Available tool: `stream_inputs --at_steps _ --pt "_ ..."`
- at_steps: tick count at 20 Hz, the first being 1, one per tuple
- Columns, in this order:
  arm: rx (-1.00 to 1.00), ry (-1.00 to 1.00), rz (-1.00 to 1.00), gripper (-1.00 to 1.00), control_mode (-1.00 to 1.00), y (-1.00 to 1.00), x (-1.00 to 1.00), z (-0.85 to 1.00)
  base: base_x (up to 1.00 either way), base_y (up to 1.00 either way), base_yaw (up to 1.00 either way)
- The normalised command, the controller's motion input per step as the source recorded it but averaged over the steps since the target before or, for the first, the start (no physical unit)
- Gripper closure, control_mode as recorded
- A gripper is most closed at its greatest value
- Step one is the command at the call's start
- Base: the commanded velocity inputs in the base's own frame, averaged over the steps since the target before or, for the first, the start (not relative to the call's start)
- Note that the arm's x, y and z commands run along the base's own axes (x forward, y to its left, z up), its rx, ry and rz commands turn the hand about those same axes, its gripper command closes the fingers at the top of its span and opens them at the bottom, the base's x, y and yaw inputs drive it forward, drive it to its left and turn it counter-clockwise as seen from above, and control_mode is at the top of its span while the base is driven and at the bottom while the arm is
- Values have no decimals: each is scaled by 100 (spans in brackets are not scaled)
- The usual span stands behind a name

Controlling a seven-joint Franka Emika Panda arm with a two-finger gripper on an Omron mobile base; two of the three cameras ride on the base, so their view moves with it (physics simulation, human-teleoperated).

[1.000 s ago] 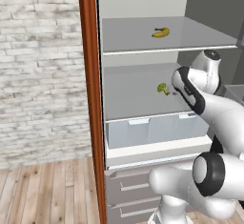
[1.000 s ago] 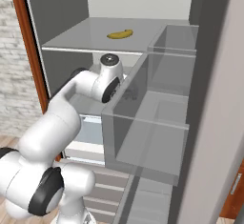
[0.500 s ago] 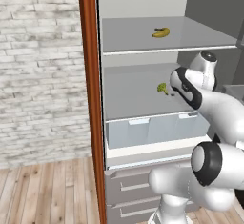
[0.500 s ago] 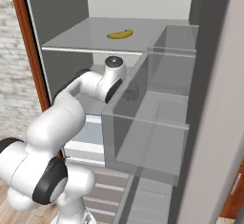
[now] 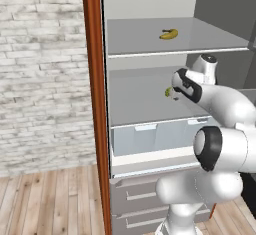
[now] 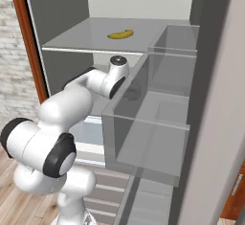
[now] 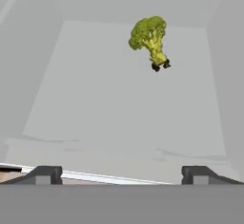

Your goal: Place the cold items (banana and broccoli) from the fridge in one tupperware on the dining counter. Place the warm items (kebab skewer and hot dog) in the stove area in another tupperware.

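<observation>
broccoli: lies on the middle fridge shelf, toward the back and a bit right of centre in the hand view; floret end up-left, stalk end down-right. in the left base view just a green bit peeks out beside the arm's wrist.
broccoli handling: prob light, stiff stalk, bumpy crumbly crown. judge best hold is across the stalk or the neck just under the crown, where it's narrow & firm; squeezing the crown may shed bits or slip.
banana: on the top shelf, well apart from the broccoli, one level up. light, smooth curved skin, could roll; take it across the mid-body w/ fingers square to the curve.
gripper: fingers spread wide, both tips at the far sides of the bottom of the hand view, nothing between them.
arm pose: forearm reaches into the fridge at middle-shelf height, wrist inside the opening, hand pointing along the shelf toward the back wall.
gap: broccoli well ahead of the tips & off to the right, no contact.
next move (guess): go deeper, shift right, line the fingers up w/ the stalk.
risk: clear door bin sits close by the wrist on the right base view, little room to swing.
</observation>
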Motion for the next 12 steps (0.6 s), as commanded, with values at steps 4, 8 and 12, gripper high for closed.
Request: stream_inputs --at_steps 4,8,12 --pt "0 0 0 -100 -100 -3 44 -16 0 0 0" --pt "0 0 0 -100 -100 -10 40 -22 0 0 0" --pt "0 0 0 -100 -100 -17 38 -23 0 0 0"
